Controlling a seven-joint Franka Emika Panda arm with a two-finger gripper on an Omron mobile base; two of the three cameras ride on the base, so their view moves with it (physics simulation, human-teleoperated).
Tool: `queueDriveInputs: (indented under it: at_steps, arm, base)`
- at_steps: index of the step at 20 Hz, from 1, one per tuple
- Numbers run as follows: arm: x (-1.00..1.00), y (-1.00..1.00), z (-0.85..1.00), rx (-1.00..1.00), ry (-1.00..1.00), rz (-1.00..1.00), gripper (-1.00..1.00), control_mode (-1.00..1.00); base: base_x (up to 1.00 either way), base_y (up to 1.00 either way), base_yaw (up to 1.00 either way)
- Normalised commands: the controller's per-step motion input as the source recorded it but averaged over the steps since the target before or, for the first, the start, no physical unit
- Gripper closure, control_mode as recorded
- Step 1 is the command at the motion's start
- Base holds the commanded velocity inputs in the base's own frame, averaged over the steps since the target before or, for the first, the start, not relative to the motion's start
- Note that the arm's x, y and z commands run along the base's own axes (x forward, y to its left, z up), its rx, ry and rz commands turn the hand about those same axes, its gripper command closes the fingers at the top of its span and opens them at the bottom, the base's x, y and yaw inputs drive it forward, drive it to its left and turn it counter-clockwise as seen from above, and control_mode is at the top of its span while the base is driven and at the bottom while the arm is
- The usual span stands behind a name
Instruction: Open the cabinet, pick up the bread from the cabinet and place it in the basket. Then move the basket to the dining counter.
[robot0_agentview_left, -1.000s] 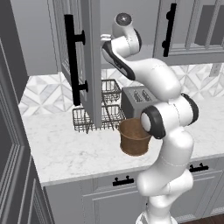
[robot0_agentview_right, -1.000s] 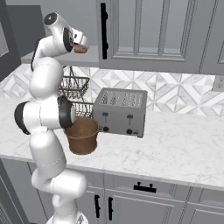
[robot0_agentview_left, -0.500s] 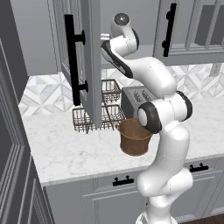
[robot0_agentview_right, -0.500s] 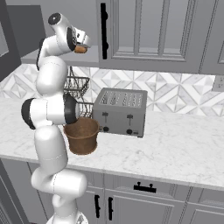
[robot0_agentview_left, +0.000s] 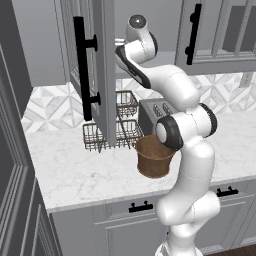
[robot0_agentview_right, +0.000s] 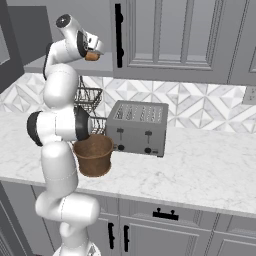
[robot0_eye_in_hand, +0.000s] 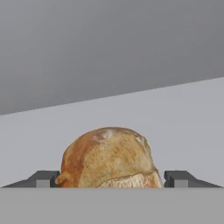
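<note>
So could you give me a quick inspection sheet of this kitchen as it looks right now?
Surface: white marble worktop over gray drawers.
Job's things: cabinet door swung open; bread lying inside on the shelf; basket upright on the worktop, nothing seen in it.
Clutter: toaster beside the basket; black wire rack behind it.
Grippers: gripper inside the cabinet, jaws on either side of the bread, not yet clamped.
Cables: nothing seen.
Surroundings: patterned backsplash, closed upper cabinets to the right.
</note>
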Motion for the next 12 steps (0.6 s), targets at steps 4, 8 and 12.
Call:
queueDriveInputs:
  at_steps: [4, 8, 12]
  arm:
    - [-0.03, 0.00, -0.15, 0.00, -0.02, 0.00, 1.00, -1.00]
    - [-0.59, 0.05, -0.23, -0.04, -0.12, 0.05, 1.00, -1.00]
    - [-0.98, 0.12, -0.18, -0.08, -0.14, 0.10, 1.00, -1.00]
  base:
    - [0.00, 0.00, 0.00]
    - [0.00, 0.00, 0.00]
    - [0.00, 0.00, 0.00]
